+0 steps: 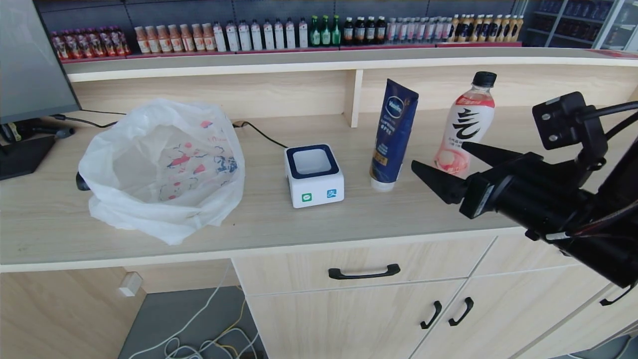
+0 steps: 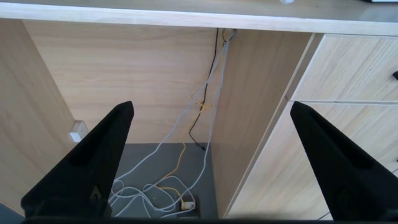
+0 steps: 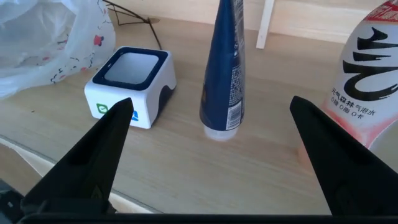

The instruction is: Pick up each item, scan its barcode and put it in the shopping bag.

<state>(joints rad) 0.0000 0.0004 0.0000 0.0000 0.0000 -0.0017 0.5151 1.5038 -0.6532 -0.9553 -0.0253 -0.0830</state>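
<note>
A dark blue tube (image 1: 393, 134) (image 3: 224, 68) stands cap-down on the counter, right of the white scanner box (image 1: 314, 174) (image 3: 132, 87). A pink-and-white drink bottle (image 1: 464, 127) (image 3: 367, 93) with a black cap stands to the tube's right. The white plastic shopping bag (image 1: 162, 167) (image 3: 43, 37) lies open on the counter's left. My right gripper (image 1: 448, 167) (image 3: 211, 168) hovers open over the counter's front edge, near the tube and bottle, with nothing between its fingers. My left gripper (image 2: 211, 165) hangs open just off the counter's front edge, level with its top, empty.
A monitor (image 1: 30, 60) stands at the far left with cables behind the bag. A raised shelf (image 1: 319, 62) runs along the back, with an upright divider (image 1: 354, 97) behind the tube. Drawers and cabinet doors (image 1: 364, 271) lie under the counter; loose cables (image 2: 168, 186) cover the floor.
</note>
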